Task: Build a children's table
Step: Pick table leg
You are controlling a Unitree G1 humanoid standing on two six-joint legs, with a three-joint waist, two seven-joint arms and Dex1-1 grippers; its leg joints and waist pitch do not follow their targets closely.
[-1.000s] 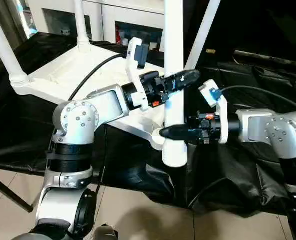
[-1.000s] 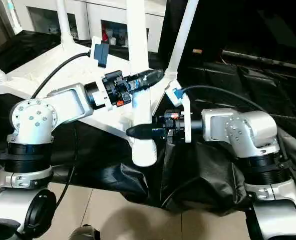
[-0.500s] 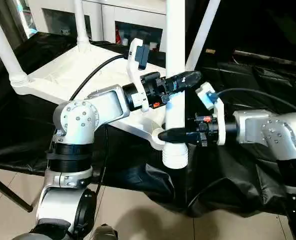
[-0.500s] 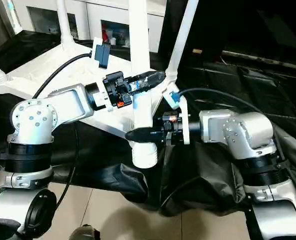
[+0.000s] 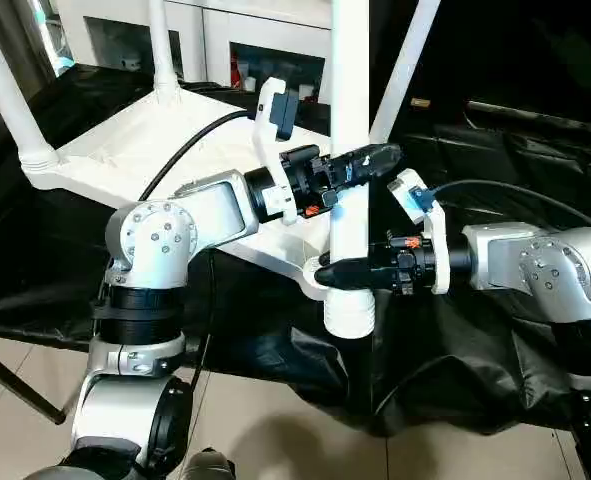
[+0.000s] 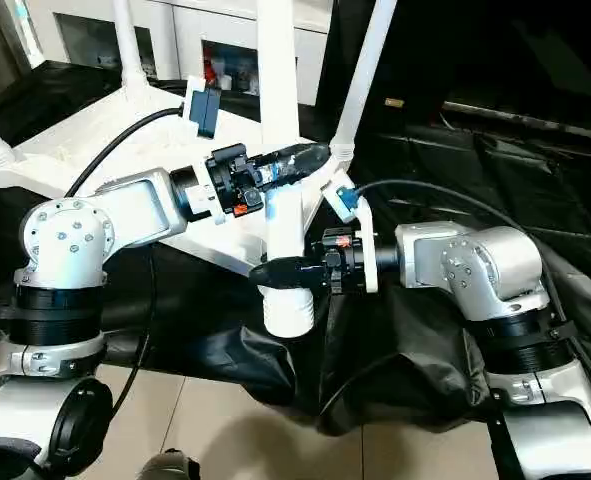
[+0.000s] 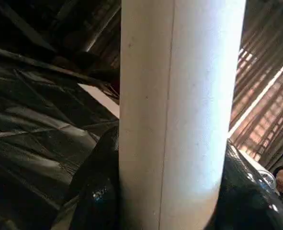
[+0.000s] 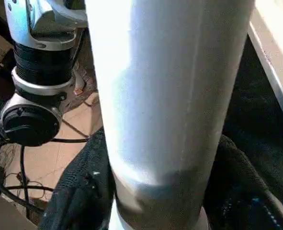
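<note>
- while the fourth leg (image 5: 349, 150) is standing nearly upright above the near corner socket (image 5: 318, 276) of the upturned table top (image 5: 125, 150), both grippers are gripping it, the left gripper (image 5: 360, 161) higher up and the right gripper (image 5: 340, 271) low down, just above the leg's wide collar end.
- the left gripper's fingers are wrapping the tube at a middling width, and in its wrist view the dark pads are pressing either side of the tube; the right gripper's black fingers (image 8: 81, 191) are sitting against both flanks of the same tube, apparently clamping it.
- the leg is looking like a hollow plastic tube: probably light and stiff, but smooth and glossy, so it is likely inclined to slip or twist in the pads.
- the low hold near the collar is seeming the better place for steering the end into the socket, with the upper hold keeping the long tube from tipping.
- three other legs (image 5: 5, 90) are already standing in their sockets on the top, which is lying on black cloth (image 5: 495, 170).
</note>
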